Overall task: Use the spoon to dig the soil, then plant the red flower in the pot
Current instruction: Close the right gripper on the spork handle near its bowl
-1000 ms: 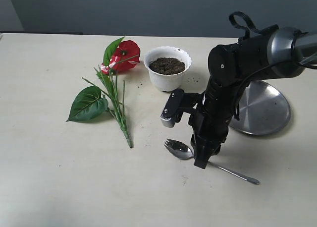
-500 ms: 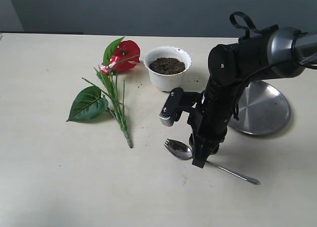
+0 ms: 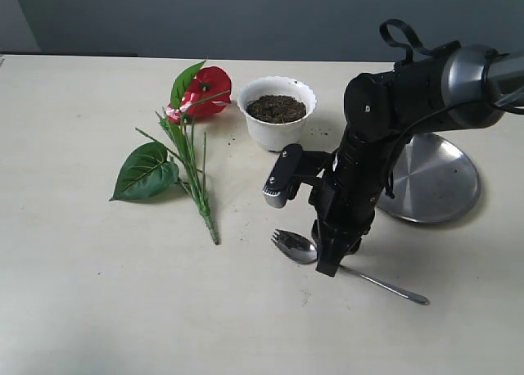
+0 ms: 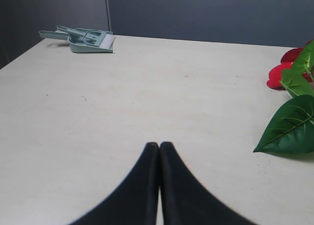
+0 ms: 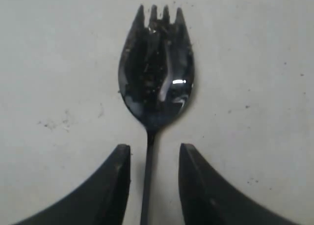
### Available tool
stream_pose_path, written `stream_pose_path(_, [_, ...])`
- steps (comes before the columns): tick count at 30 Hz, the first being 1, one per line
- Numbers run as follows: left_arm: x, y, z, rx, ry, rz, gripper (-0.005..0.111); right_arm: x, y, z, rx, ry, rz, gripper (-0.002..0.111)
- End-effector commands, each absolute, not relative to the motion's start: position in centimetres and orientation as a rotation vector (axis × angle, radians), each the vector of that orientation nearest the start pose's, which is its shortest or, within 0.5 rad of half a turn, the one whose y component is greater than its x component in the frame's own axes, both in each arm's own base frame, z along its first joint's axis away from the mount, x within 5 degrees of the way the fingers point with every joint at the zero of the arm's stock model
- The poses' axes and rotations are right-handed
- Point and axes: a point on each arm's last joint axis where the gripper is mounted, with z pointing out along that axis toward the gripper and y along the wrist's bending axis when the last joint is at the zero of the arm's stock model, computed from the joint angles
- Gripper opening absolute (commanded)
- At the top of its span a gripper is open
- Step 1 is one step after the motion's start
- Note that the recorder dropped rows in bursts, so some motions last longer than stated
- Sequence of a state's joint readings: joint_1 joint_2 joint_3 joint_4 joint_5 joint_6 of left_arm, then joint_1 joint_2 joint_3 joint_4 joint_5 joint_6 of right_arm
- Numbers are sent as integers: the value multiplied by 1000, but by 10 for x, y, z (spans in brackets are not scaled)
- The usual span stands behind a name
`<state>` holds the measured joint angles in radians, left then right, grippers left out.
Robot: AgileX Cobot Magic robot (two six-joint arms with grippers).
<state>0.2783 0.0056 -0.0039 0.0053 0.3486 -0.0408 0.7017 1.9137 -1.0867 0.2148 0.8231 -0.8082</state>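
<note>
The spoon [image 3: 299, 246] lies flat on the table [image 3: 98, 293], near you and a little right of the middle. Its bowl points left and its long handle runs off to the right. Your right gripper [image 3: 327, 267] hangs just over the handle, close behind the bowl. Its two fingers are apart, one on each side of the thin handle, and they are not pinching it yet. The bowl looks dirty with small crumbs.

Your left gripper [image 4: 159, 147] has its fingers pressed together with nothing between them. It is well up over the bare table, off to the left.

So I think you are at the very first step: picking up the spoon. Next, go down a tiny bit and close the fingers gently on the handle. It is thin and shiny, so it may slip or turn.

Farther back on the left, the red flower [image 3: 187, 146] lies on its side. The steel plate [image 3: 434, 182] sits on the right. Farthest back, in the middle, stands the pot [image 3: 276, 131] with the soil [image 3: 277, 108] inside.
</note>
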Motion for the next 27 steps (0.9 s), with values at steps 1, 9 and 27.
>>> stream_pose_path(1, [52, 15, 183, -286, 1801, 171, 0, 246, 227, 131, -1965, 2419, 248, 34])
stream_pose_path(9, [52, 15, 183, -286, 1801, 171, 0, 246, 227, 115, -1989, 2462, 253, 34])
stream_pose_path(27, [52, 15, 183, -286, 1801, 171, 0, 245, 228, 111, -1967, 2493, 286, 34])
